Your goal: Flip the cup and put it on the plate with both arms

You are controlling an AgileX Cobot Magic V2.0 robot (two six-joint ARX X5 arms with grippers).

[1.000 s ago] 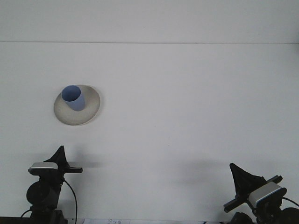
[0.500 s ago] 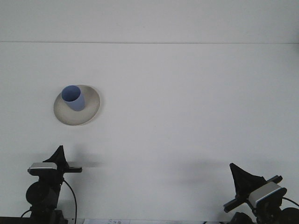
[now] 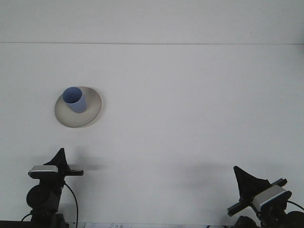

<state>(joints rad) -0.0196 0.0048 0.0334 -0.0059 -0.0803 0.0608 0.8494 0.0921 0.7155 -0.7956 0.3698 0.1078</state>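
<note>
White worktop (image 3: pixel 190 118) fills the front view. Blue cup (image 3: pixel 75 99) stands mouth-up on the plate (image 3: pixel 92 111), nearer the worktop's left edge, well apart from both arms. Left gripper (image 3: pixel 59 156) and right gripper (image 3: pixel 242 178) sit at the near edge; whether their fingers are apart cannot be told. Risk: the cup sits off-centre, so any knock to the plate could topple it.

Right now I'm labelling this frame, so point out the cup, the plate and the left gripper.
cup (image 3: pixel 76 100), front view, on its blue side wall.
plate (image 3: pixel 93 110), front view, on its bare right rim.
left gripper (image 3: pixel 60 155), front view, on its dark tip.
</note>
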